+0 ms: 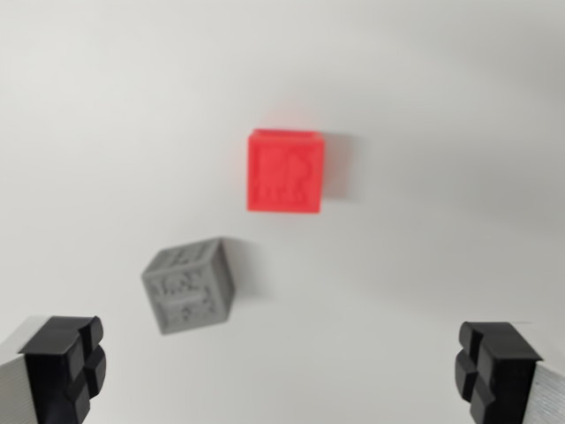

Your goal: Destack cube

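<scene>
1. Red plastic catches the eye first: a red cube [285, 171] sits on the white table [106, 106] just above the middle of the wrist view, its embossed face turned to the camera and square to the frame.
2. A grey cube [187, 286] lies lower and toward the wrist view's left, turned at an angle so that two of its patterned faces show. It is well apart from the red one, with bare table between them.
3. Both cubes appear to rest directly on the table, each casting its own soft shadow to the wrist view's right. Neither stands on the other, so by this picture the stack looks already undone.
4. The hand [282, 375] is spread wide with nothing between its tips: one black fingertip [66, 367] shows at the lower left corner, the other at the lower right. It is raised clear of both cubes and touches neither.
5. The skewed pose of the grey cube fits a piece set down loosely rather than aligned with care, though that is a judgement only.
6. The picture is slightly blurred, so the embossed patterns cannot be read.
</scene>
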